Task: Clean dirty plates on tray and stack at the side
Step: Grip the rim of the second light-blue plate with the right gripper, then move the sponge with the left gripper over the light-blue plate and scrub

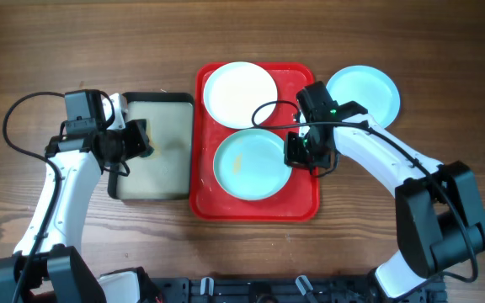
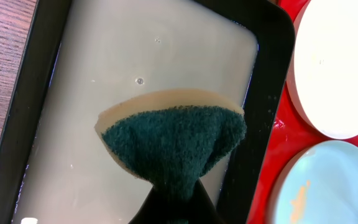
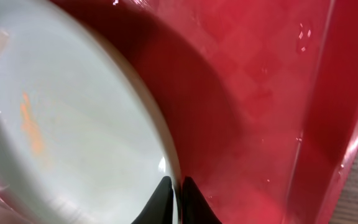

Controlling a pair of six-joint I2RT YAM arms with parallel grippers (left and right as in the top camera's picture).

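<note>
The red tray [image 1: 301,206] holds a white plate [image 1: 240,93] at the back and a pale blue plate [image 1: 251,164] with an orange smear at the front. Another pale blue plate [image 1: 363,93] lies on the table to the tray's right. My right gripper [image 1: 295,153] is shut on the right rim of the smeared plate [image 3: 73,124], one finger on each side of the rim [image 3: 178,190]. My left gripper [image 1: 137,141] is shut on a green-and-tan sponge [image 2: 179,140] over the small tray of water [image 2: 104,56].
The black-rimmed beige tray [image 1: 154,192] holds cloudy water and sits directly left of the red tray. The red tray's floor [image 3: 260,93] is wet. Cables trail from both arms over the wooden table.
</note>
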